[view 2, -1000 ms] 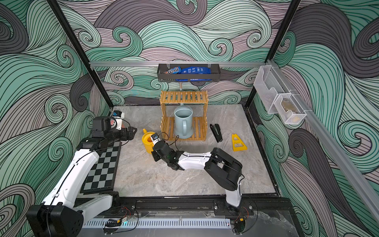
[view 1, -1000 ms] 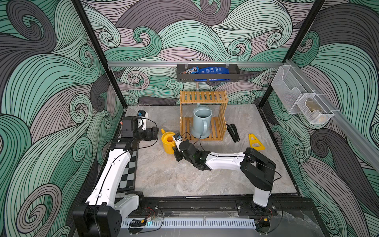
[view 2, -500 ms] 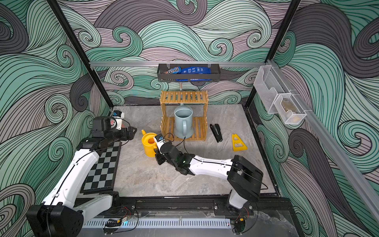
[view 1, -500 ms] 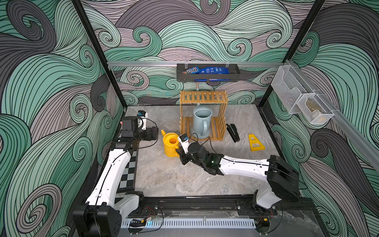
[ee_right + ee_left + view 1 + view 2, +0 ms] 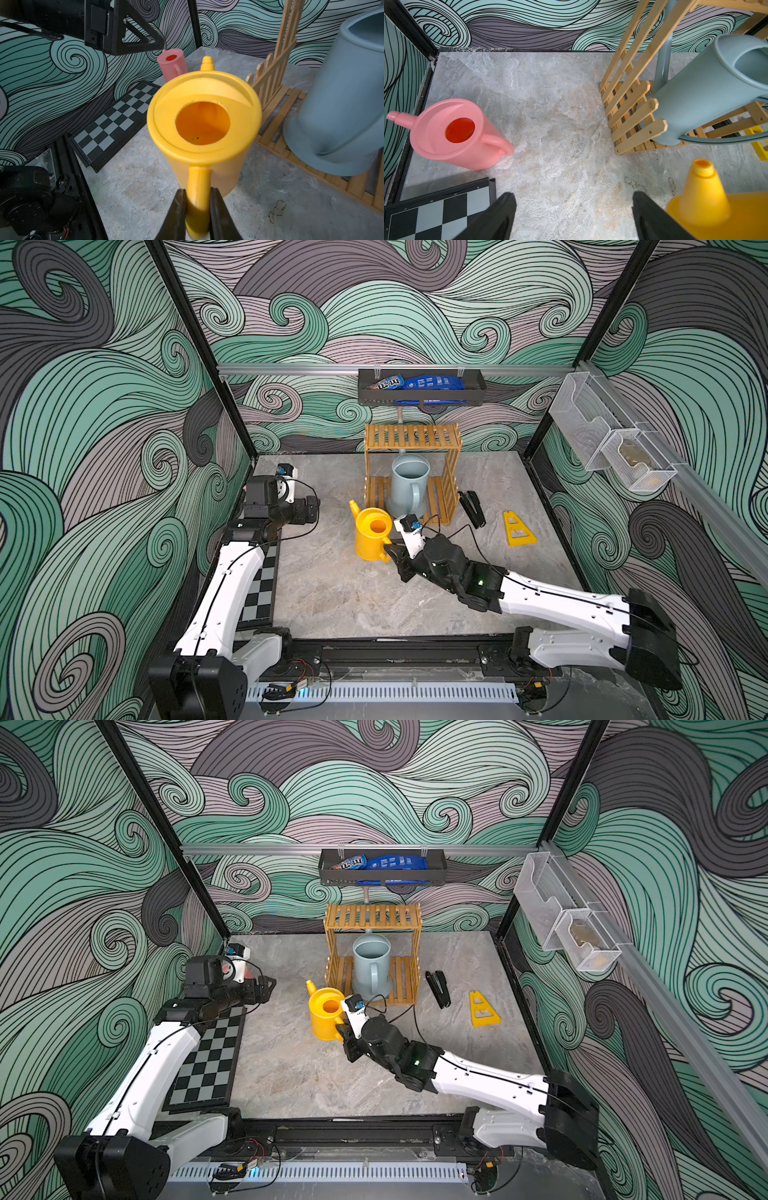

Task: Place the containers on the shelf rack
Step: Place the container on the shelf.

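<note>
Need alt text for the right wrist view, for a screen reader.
The right gripper is shut on the loop handle of the yellow watering can, seen from above. Beyond it are the pink watering can and a chessboard; beside it, the pale blue watering can sits on the wooden rack.

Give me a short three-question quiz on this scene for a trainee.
1. True or false: the right gripper is shut on the spout of the yellow watering can.
2. How does the pale blue watering can sit in the shelf rack? A) upright on the top tier B) upright on the lower tier C) lying on its side on the lower tier
3. Fill in: the pink watering can stands on the ____.
Key: 1 false, it grips the handle; 2 B; 3 table.
</note>
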`<control>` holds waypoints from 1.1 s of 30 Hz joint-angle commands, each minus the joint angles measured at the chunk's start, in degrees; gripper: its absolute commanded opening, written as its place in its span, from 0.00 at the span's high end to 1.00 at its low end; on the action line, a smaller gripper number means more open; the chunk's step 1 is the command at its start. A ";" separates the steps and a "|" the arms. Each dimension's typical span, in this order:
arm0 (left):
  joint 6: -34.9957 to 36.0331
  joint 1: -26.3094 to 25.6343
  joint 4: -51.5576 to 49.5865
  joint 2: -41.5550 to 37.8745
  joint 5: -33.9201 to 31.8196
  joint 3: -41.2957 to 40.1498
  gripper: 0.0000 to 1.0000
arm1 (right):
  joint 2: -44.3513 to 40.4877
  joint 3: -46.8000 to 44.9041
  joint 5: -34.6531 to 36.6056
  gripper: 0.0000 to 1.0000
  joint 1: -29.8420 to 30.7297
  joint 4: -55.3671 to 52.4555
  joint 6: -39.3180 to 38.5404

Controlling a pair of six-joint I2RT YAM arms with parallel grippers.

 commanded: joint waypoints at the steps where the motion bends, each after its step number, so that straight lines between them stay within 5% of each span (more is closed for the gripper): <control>1: -0.35 0.68 0.21 -0.03 0.87 0.93 0.09 | -4.16 -0.23 3.33 0.92 0.16 -1.83 -1.78; 14: -0.91 1.45 -0.43 0.13 2.01 1.46 0.09 | -12.55 6.83 6.98 0.93 -7.26 -14.69 -5.24; 33: -1.00 1.66 0.51 0.33 2.75 0.53 0.09 | -5.74 23.53 4.41 0.93 -25.72 -14.70 -13.44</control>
